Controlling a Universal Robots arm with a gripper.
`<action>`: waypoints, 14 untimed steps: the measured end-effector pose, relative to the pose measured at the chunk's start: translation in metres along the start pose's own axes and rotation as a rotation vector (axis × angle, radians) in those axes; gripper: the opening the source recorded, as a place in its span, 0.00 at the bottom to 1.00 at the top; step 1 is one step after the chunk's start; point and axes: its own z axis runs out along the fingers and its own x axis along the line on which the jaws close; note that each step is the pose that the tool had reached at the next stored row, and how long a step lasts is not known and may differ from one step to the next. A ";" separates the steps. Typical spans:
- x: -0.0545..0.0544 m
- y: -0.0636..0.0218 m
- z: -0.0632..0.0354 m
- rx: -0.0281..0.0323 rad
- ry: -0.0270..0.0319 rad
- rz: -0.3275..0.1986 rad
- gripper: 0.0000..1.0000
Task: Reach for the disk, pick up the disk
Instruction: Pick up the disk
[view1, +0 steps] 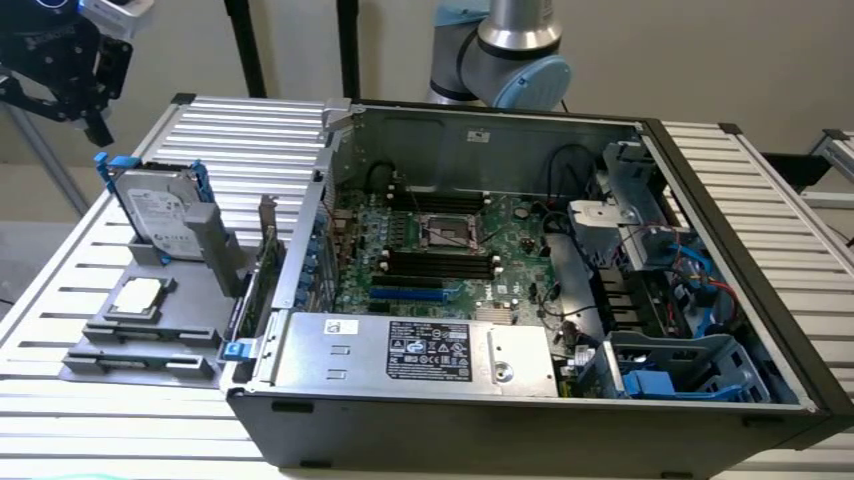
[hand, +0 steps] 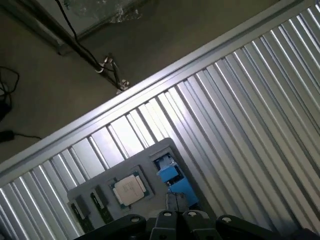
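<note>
Fig.: Pincer (hand: 175, 198) shut, fingers together, holding nothing. It hangs above the far corner of the slatted desk (view1: 254, 130), ext. view's left, apart from the disk (view1: 158, 212). Disk stands upright in grey holder (view1: 187, 310) by desk's edge, ext. view's left, w/ blue bracket round it. Square chip (view1: 140, 297) lies flat on the holder, nearer the near edge. Open PC case (view1: 534, 420) is just beside.

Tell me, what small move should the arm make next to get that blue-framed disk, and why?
Probably open the gripper: its jaws look shut, and it hangs above the disk, clear of it. The disk stands on edge in the grey holder, so shut jaws could not straddle it.
</note>
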 end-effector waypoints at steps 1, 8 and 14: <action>0.000 -0.0002 0.0000 0.0000 0.0003 -0.010 0.11; -0.001 -0.0010 0.0004 -0.0002 0.0035 -0.104 0.11; -0.001 -0.0021 0.0010 -0.0003 0.0060 -0.173 0.11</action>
